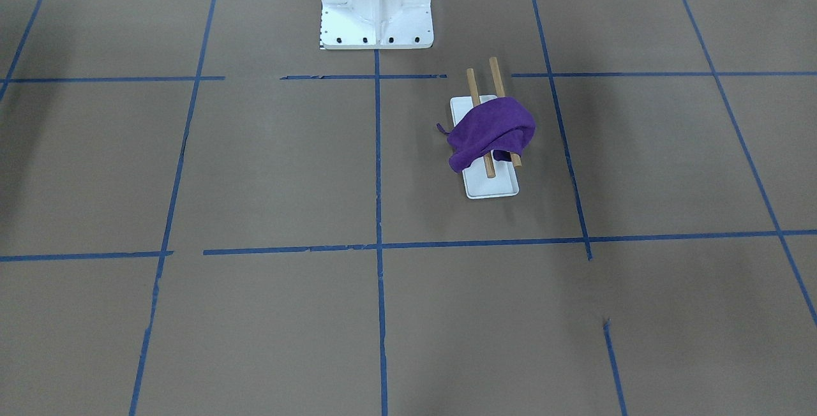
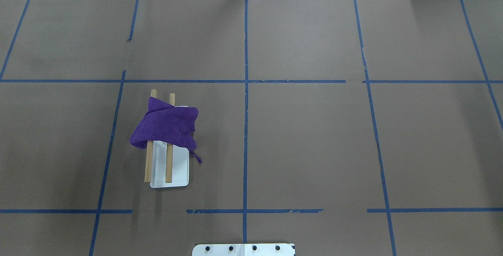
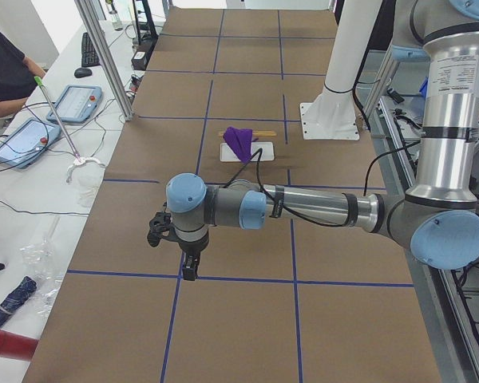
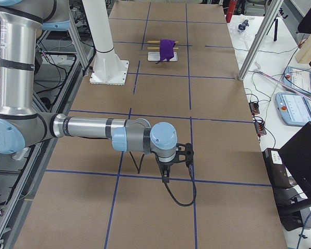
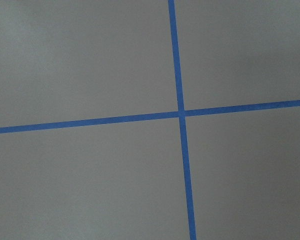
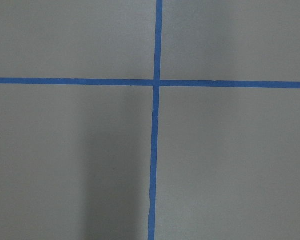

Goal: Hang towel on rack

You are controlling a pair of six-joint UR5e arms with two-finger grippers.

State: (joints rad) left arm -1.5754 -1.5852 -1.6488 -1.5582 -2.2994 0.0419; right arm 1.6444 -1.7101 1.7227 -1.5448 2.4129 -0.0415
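We see a soft, purple, fleecy towel (image 2: 165, 126) bunched over both round wooden dowels of the white flat-based rack (image 2: 177, 169). L gripper (image 3: 189, 271) and R gripper (image 4: 166, 175) point down, arms stretched low; both empty, can't tell opening.

Left arm (image 3: 319, 209): silver metal tubes, grey joint housings, pale blue round end caps, thin black rings at tube ends. Small printed label on upright segment. Black cable along forearm to black left claw (image 3: 190, 270). Right arm (image 4: 88, 126): same silver, grey and pale blue build; black cable looping beneath black right claw (image 4: 166, 174). White pedestal (image 1: 376, 14), black bolts along foot.
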